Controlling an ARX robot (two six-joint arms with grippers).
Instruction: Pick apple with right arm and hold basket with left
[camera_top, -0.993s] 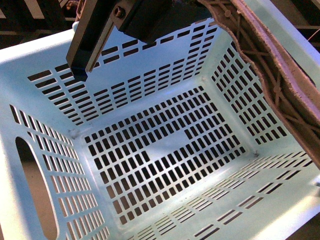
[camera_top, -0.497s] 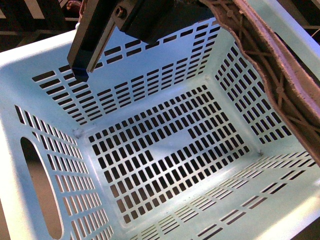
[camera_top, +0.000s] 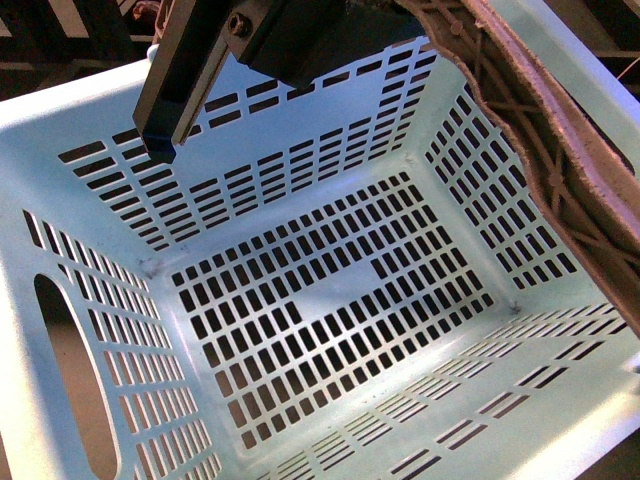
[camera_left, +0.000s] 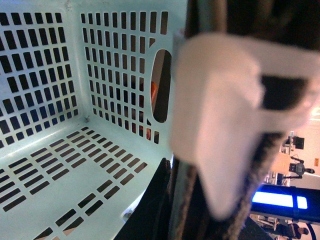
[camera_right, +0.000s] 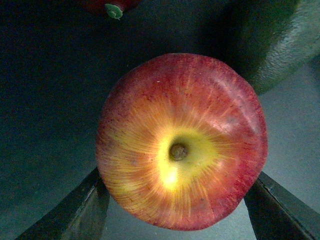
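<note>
The pale aqua slotted basket (camera_top: 330, 300) fills the front view, tilted and empty inside. My left gripper (camera_left: 172, 200) is shut on its wall. Its grey-brown lattice-ribbed finger (camera_top: 560, 170) runs along the right-hand rim, and a black part (camera_top: 180, 90) hangs over the far wall. In the left wrist view the white band (camera_left: 220, 115) blurs close to the camera beside the basket (camera_left: 60, 150). My right gripper (camera_right: 177, 205) is shut on the red, yellow-streaked apple (camera_right: 181, 142), with a dark finger (camera_right: 75, 210) on each side. The right arm is out of the front view.
A small red fruit with a green stem (camera_right: 111, 6) lies just beyond the apple. A dark green object (camera_right: 280, 40) sits beside it on a dark surface. Something orange-red (camera_left: 154, 91) shows through the basket's oval handle hole (camera_left: 161, 85).
The basket shifted slightly right in the front view and then back left. The left gripper's hold on it looks unchanged.
</note>
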